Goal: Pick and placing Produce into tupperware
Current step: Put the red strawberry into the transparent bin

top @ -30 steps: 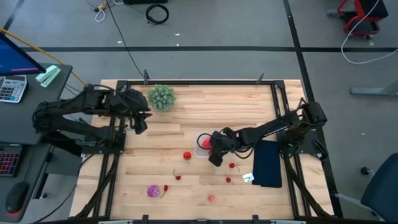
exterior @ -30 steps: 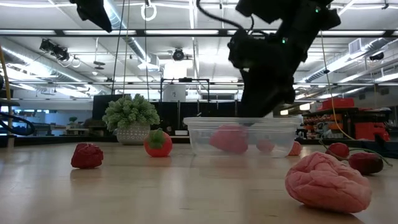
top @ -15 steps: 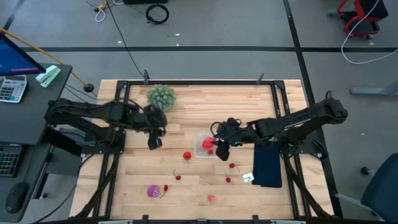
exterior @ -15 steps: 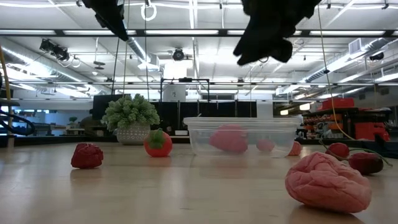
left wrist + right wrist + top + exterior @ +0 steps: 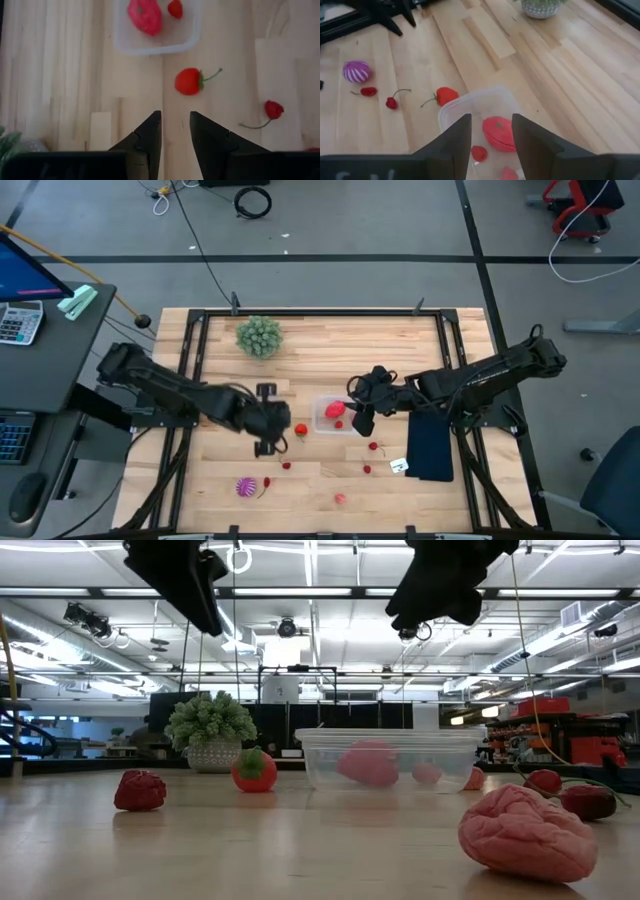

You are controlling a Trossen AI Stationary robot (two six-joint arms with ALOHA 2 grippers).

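Wooden worktop [image 5: 300,350], seen whole only from above. Left gripper [image 5: 268,444] now out over the middle, close to the left side of the tupperware [image 5: 322,425]; one second ago still back by the green plant [image 5: 259,336] at the far left corner. Fingers released and empty in the left wrist view, with a red stemmed piece [image 5: 188,82] on the wood just ahead of them. Right gripper [image 5: 362,420] over the right edge of the tupperware, raised since one second ago, when low at the tub. Jaws apart and holding nothing in the right wrist view.

Dark pad [image 5: 430,442] flat near the right edge. Tupperware near the middle, holding a large pink-red piece [image 5: 499,133] and smaller red ones. In the low view, a wrinkled pink piece [image 5: 527,832] close in front. Spiky purple piece [image 5: 245,487] toward the near left corner, small cherries [image 5: 286,465] between it and the tub.
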